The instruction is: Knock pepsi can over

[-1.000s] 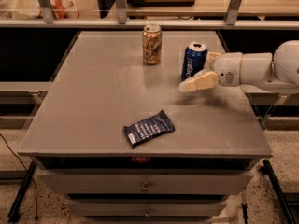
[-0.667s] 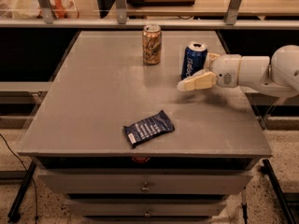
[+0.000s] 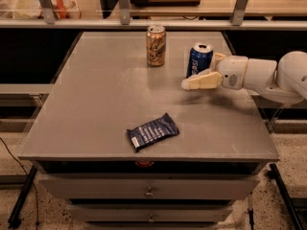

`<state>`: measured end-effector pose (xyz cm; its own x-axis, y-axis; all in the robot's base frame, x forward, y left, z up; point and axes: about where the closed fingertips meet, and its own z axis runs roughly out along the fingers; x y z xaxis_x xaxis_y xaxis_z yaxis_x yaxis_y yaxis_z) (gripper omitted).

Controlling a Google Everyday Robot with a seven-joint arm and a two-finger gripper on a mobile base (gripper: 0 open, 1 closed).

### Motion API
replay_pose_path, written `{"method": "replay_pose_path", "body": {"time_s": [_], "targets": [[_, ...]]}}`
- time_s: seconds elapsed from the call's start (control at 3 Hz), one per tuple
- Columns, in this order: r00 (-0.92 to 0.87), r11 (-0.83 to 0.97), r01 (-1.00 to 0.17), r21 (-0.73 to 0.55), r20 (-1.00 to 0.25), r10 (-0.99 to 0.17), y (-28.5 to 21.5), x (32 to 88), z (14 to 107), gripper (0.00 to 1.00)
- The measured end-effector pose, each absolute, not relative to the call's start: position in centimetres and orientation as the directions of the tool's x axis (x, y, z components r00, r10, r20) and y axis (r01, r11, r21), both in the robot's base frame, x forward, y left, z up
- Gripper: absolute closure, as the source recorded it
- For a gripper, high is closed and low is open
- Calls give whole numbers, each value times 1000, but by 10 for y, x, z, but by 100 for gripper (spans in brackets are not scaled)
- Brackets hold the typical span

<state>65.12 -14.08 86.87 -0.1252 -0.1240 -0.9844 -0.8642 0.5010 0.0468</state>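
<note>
Gripper [image 3: 203, 74] fingers [image 3: 201, 81] spread apart, holding nothing. Near finger lay low, pointing left, just in front of pepsi can [image 3: 198, 59]. Far finger peeked out by can's right side. Pepsi can stood upright by table's [image 3: 96, 95] back right part; could not tell if touching. Lots of bare top to left. Gold can [image 3: 156, 45] stood near, further left. Blue wrapper [image 3: 152, 132] lay flat by front edge, well apart.
</note>
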Motion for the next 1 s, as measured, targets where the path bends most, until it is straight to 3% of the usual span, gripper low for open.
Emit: {"method": "replay_pose_path", "body": {"time_s": [0.67, 1.0], "targets": [[-104, 504, -863, 40, -990, -99, -142, 653, 878, 0], [-96, 505, -862, 36, -991, -94, -143, 654, 881, 15]]}}
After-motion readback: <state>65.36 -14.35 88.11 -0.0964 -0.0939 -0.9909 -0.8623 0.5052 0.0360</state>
